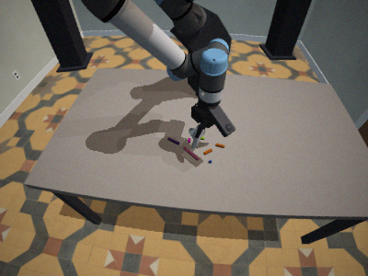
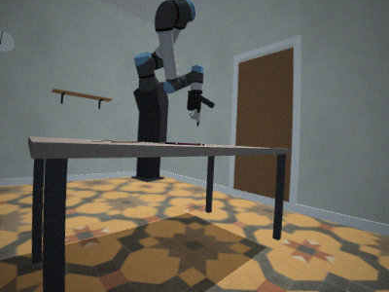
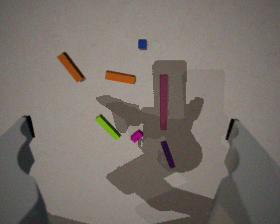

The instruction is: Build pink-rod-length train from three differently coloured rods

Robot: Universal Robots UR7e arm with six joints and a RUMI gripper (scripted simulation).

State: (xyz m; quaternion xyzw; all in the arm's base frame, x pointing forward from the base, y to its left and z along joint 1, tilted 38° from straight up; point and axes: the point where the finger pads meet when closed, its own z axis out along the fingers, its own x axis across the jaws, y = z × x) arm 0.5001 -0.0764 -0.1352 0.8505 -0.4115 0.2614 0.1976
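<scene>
Top looks steeply down; exterior looks level from afar; both share the table (image 1: 285, 166) (image 2: 122, 150).

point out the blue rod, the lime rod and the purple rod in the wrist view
blue rod (image 3: 142, 44): wrist view, middle of its top face
lime rod (image 3: 107, 127): wrist view, middle of its length
purple rod (image 3: 167, 154): wrist view, middle of its length
</scene>
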